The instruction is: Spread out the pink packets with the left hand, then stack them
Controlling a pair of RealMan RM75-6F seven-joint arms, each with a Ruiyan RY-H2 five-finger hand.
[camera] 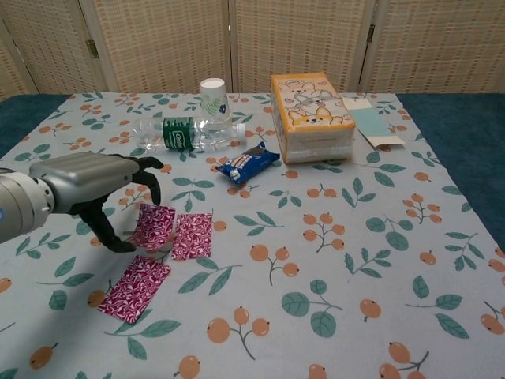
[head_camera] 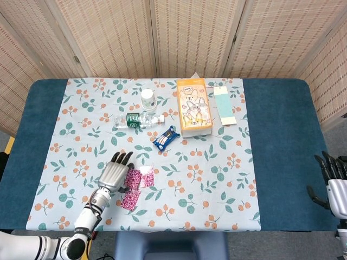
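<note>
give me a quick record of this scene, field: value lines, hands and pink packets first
left hand: pinches one pink packet, lifted at an angle beside the middle one
right hand: off the table's right edge, holds nothing, fingers apart
middle packet: flat on the cloth
near packet: flat, apart from the others
stack: not yet made
behind: bottle, paper cup, blue snack, tissue box

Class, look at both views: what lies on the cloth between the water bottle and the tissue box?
The blue snack packet lies between the water bottle and tissue box, slightly nearer the camera; clearest in the chest view.
</note>
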